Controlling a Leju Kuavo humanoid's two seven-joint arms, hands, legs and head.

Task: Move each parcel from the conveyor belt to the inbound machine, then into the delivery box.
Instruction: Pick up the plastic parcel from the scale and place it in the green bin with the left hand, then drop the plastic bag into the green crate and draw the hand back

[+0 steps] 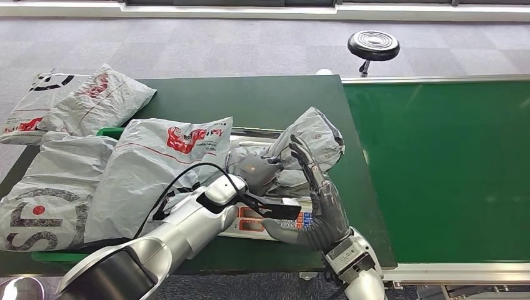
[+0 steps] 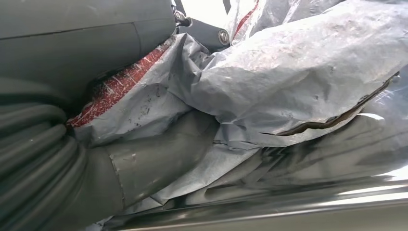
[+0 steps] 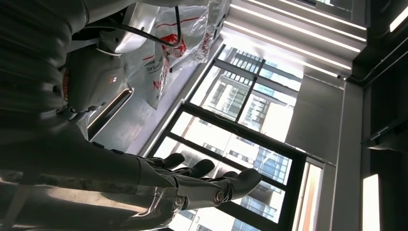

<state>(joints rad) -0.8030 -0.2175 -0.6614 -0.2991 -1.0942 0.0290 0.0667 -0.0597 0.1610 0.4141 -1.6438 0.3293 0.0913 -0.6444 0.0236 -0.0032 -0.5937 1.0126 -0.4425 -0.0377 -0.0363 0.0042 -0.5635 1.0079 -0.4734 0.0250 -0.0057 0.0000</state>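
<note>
In the head view, a crumpled grey parcel [image 1: 306, 150] lies on the inbound machine [image 1: 262, 220], a flat scale with a red display, left of the green conveyor belt [image 1: 444, 169]. The left hand [image 1: 257, 172] presses into the parcel; how its fingers sit on the wrap cannot be told. The right hand [image 1: 322, 206] stands open, fingers spread, against the parcel's right side. More parcels [image 1: 94, 162] fill the green delivery box [image 1: 110, 132]. The left wrist view shows grey wrap [image 2: 288, 77] folded over the thumb [image 2: 144, 163]. The right wrist view shows straight fingers [image 3: 211, 185] holding nothing.
</note>
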